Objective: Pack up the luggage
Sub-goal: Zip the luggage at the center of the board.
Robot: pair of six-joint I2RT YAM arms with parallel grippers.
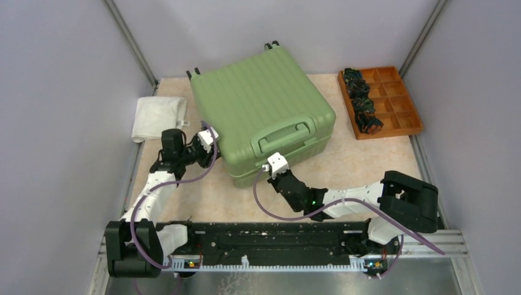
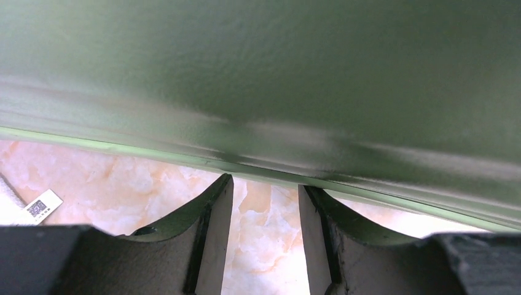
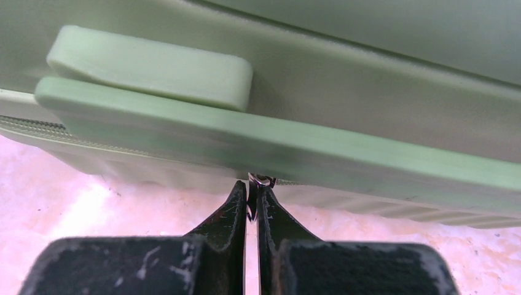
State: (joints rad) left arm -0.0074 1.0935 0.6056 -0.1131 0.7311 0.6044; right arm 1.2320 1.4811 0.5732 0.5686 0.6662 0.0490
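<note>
The luggage [image 1: 264, 110], a light-green ribbed hard-shell suitcase, lies closed and flat on the table, handle [image 1: 284, 136] toward the arms. My right gripper [image 1: 271, 167] is at its near side, below the handle [image 3: 153, 67], shut on the small metal zipper pull [image 3: 261, 180] at the zip line. My left gripper [image 1: 212, 136] is at the suitcase's left side. In the left wrist view its fingers [image 2: 215, 209] stand apart with only bare table between them, tips up against the lower edge of the shell [image 2: 258, 74]. The lining is hidden.
An orange compartment tray [image 1: 402, 101] with dark items in its left cells sits at the back right. A folded white cloth [image 1: 158, 117] lies left of the suitcase, its label [image 2: 43, 206] showing. Grey walls close in both sides.
</note>
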